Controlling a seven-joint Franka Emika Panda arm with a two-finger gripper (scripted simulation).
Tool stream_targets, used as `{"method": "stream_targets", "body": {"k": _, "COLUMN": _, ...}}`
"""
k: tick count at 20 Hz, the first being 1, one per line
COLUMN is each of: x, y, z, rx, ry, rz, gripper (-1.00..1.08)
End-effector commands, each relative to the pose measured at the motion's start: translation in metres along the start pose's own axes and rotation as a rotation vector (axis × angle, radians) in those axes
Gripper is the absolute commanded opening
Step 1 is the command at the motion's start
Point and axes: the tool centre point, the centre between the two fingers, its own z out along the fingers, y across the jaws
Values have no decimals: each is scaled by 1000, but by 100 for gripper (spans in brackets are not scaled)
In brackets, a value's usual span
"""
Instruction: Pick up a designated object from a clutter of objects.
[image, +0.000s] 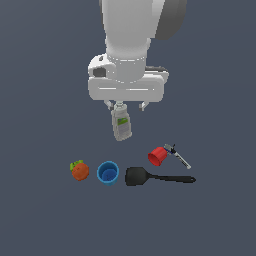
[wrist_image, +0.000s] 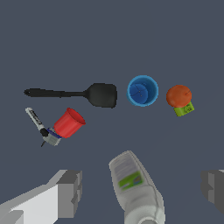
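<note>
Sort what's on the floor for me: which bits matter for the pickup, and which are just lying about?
Belongs to the job:
- grey-green bottle
- pincer, open above the bottle

Just lying about:
- red cup, on its side
- thin grey rod
- black spatula
- blue cup
- orange fruit
- tiny blue block, tucked against the red cup's base

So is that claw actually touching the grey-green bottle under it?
Apart. In the wrist view the gripper has its fingers wide open, with bare floor visible between each one and the bottle lying between them.
</note>
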Motion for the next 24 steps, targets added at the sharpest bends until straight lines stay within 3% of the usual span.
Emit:
{"method": "stream_targets", "body": {"k": 1, "x": 0, "y": 0, "z": 0, "rx": 0, "ry": 0, "rz": 0, "gripper": 100}}
{"method": "stream_targets", "body": {"k": 11, "x": -10, "y": 18, "z": 15, "rx": 3, "ry": -56, "rz": 9, "gripper": 100}}
{"method": "stream_targets", "body": {"k": 24, "x": -3, "y": -5, "z": 38, "rx": -5, "ry": -50, "rz": 59, "gripper": 100}}
